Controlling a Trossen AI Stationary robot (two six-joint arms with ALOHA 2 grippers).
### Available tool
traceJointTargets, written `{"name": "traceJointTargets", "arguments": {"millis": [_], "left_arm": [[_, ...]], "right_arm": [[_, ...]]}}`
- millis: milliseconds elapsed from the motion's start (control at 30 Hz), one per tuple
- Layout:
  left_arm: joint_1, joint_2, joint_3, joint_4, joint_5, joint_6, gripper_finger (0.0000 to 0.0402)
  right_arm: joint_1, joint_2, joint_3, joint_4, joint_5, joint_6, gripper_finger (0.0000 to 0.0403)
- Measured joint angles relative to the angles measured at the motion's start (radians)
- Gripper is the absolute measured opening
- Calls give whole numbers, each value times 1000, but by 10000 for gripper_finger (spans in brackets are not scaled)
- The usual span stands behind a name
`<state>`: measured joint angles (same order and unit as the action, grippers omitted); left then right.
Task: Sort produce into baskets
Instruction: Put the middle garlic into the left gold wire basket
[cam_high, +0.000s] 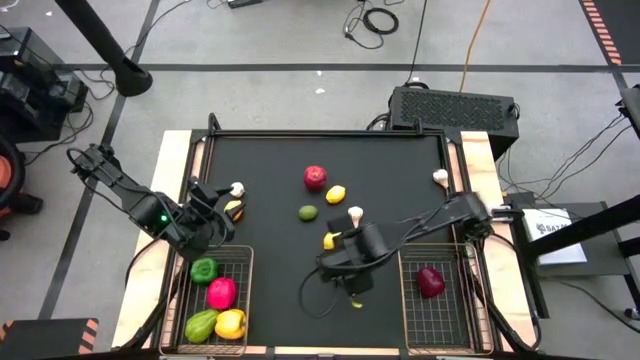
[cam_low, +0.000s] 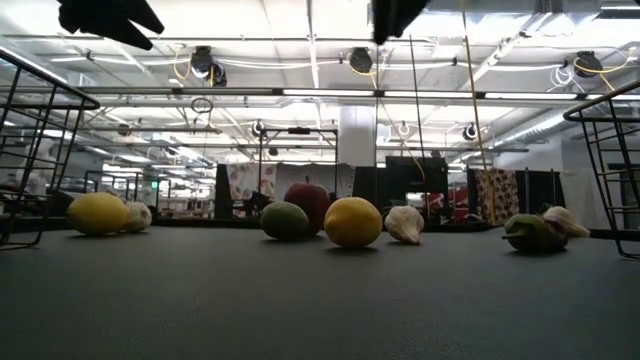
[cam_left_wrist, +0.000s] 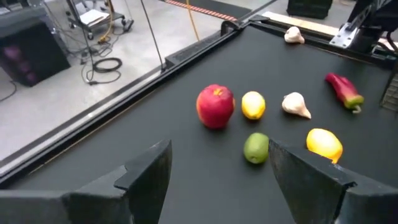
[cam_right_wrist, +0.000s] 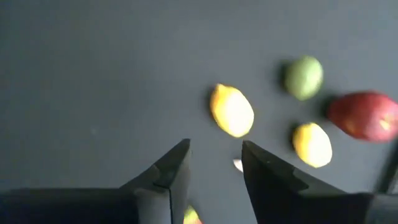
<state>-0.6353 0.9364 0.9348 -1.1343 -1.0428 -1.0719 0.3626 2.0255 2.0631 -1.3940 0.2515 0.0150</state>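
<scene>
Room: open workshop floor with cables, ceiling lights and racks beyond the bench.
Table: black mat in a dark frame, light wood strips along both sides.
Left basket: wire mesh, at the near left corner; holds a green pepper, a pink-red pepper, a lighter green piece and a yellow pepper.
Right basket: wire mesh, at the near right corner; holds one dark red piece.
Left gripper: just behind the left basket, fingers spread wide with nothing between them; a garlic bulb and a yellow piece lie right by it.
Right gripper: above mid-table between the baskets, fingers narrowly apart and clamped on nothing; a lemon lies just beside it.
Loose produce, mid-table: red apple, second lemon, lime, white garlic.
Far right edge: another garlic bulb.
</scene>
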Motion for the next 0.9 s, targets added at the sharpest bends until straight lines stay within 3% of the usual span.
{"name": "traceJointTargets", "arguments": {"millis": [133, 333, 467, 633, 900], "left_arm": [[0, -3, 0, 3, -7, 41, 274], [0, -3, 0, 5, -112, 86, 274], [1, -3, 0, 10, -174, 86, 274], [4, -3, 0, 37, -193, 86, 274], [68, -3, 1, 55, -194, 94, 274]], "right_arm": [[-17, -206, -279, 154, 53, 19, 121], [-88, -521, -763, 634, 65, 37, 114], [-161, -619, -1006, 930, 63, 73, 117], [-268, -614, -1150, 1116, 48, 106, 131], [-349, -539, -1168, 1128, -23, 108, 164]]}}
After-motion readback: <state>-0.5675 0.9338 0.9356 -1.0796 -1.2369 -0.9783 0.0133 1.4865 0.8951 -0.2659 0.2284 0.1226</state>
